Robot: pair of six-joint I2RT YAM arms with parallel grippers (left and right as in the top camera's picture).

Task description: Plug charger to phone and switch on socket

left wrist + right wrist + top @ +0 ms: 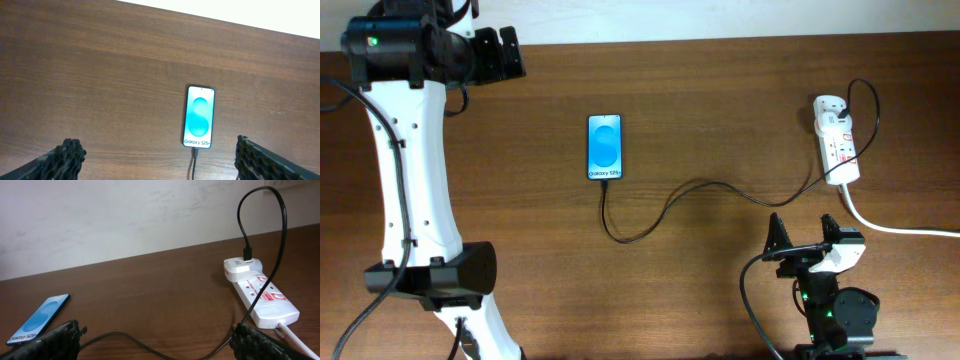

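The phone (604,147) lies flat mid-table, blue screen lit, "Galaxy" text at its near end; it also shows in the left wrist view (199,117) and the right wrist view (38,318). The charger cable (700,186) runs from the phone's near end, where its connector tip (195,152) sits in the port, across to the socket (836,140), a white power strip at the right with a white plug (247,259) in it. My left gripper (500,53) is open and empty at the far left. My right gripper (805,238) is open and empty near the front right.
The socket's thick white cord (900,227) trails off to the right edge. The cable loops up above the strip (260,200). A pale wall (125,215) stands behind the table's far edge.
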